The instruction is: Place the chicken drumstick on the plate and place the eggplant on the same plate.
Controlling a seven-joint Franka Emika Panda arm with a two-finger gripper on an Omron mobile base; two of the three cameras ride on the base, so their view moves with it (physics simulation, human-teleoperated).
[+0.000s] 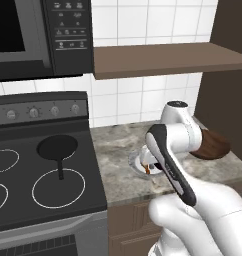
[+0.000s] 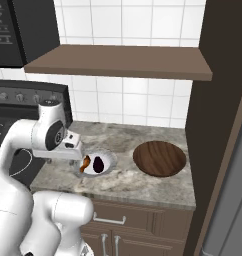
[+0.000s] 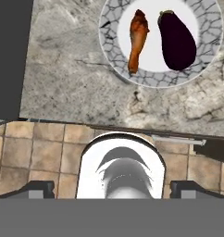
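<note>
The plate (image 3: 113, 69), whitish in the centre with a grey crackled rim, sits on the stone counter near its front edge. On it lie the orange-brown chicken drumstick (image 3: 137, 39) and, beside it, the dark purple eggplant (image 3: 177, 40), apart from each other. My gripper (image 3: 113, 187) is open with nothing between its fingertips (image 3: 37, 187), and it is raised back from the plate over the counter's front edge. In the right base view the plate (image 2: 111, 159) holds the drumstick (image 2: 85, 163) and the eggplant (image 2: 98, 164), with the hand just left of them. The arm covers most of the plate (image 1: 134, 159) in the left base view.
A dark brown round wooden board lies on the counter right of the plate. A black frying pan (image 1: 57, 147) rests on the stove to the left. A brown shelf (image 2: 118, 61) hangs above the counter, and a dark cabinet wall (image 2: 213, 125) closes the right side.
</note>
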